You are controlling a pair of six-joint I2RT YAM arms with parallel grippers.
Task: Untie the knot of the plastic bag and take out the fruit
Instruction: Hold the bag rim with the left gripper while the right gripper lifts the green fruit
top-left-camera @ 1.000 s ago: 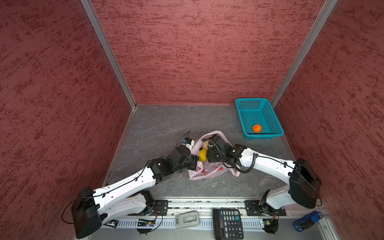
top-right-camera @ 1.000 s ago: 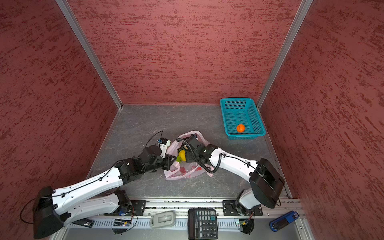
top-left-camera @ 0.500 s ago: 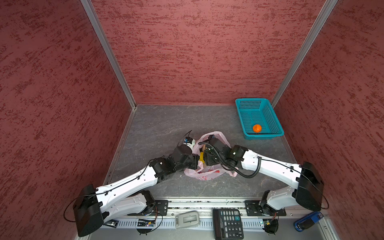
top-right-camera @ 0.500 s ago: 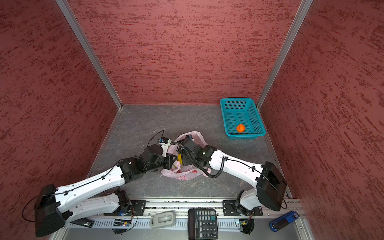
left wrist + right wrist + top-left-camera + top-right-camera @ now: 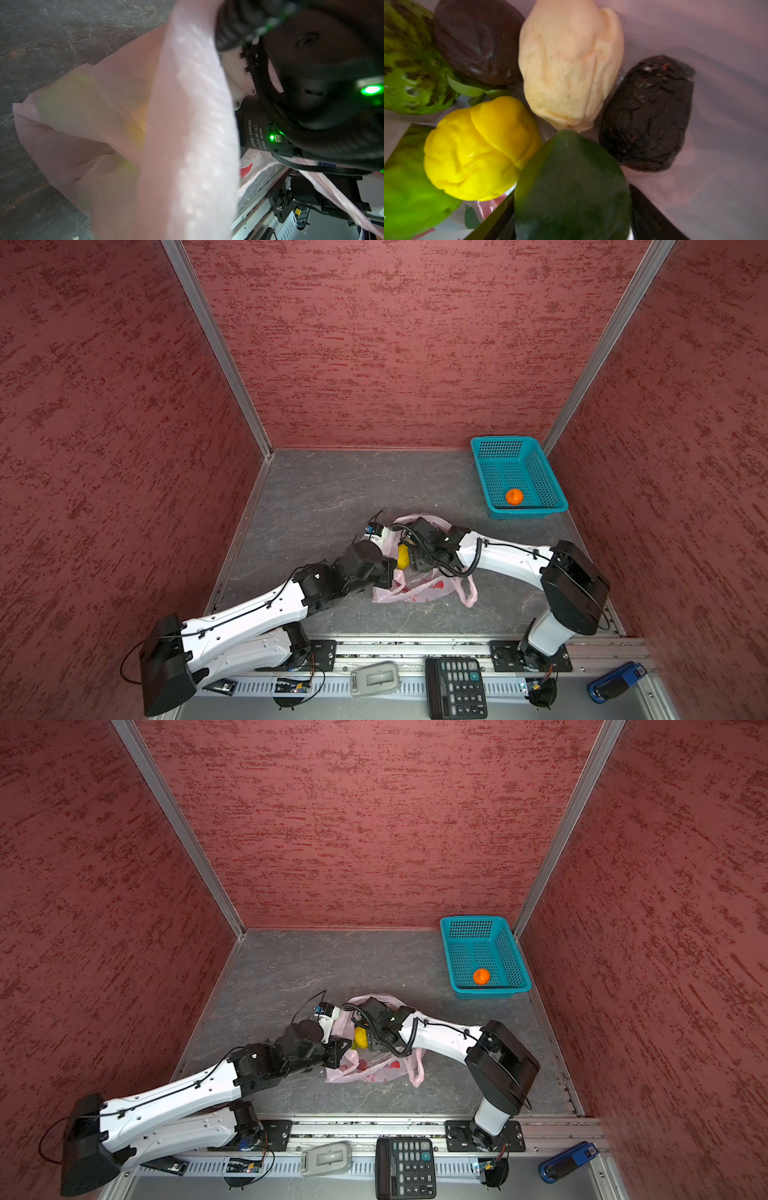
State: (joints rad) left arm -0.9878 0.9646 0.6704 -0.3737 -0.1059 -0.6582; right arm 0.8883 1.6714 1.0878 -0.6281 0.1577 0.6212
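The pale-pink plastic bag (image 5: 419,591) (image 5: 374,1069) lies open mid-floor; the knot is out of view. My left gripper (image 5: 388,572) is shut on the bag's left edge, and in the left wrist view the bag's film (image 5: 104,124) hides its fingers. My right gripper (image 5: 411,562) reaches into the bag's mouth beside a yellow fruit (image 5: 402,558) (image 5: 360,1038). In the right wrist view its fingers (image 5: 492,220) stand open either side of a dark green fruit (image 5: 571,182). Round it lie yellow (image 5: 479,149), cream (image 5: 571,68), brown (image 5: 477,41), black (image 5: 648,116) and bright green (image 5: 411,68) fruit.
A teal basket (image 5: 528,512) (image 5: 490,992) at the back right holds an orange fruit (image 5: 514,496) (image 5: 481,976). Red walls close in three sides. On the front rail lie a calculator (image 5: 455,686), a grey device (image 5: 374,684) and a blue tool (image 5: 615,684).
My right gripper has pushed further into the bag's mouth and its jaws have widened. The left gripper has stayed shut on the bag's edge.
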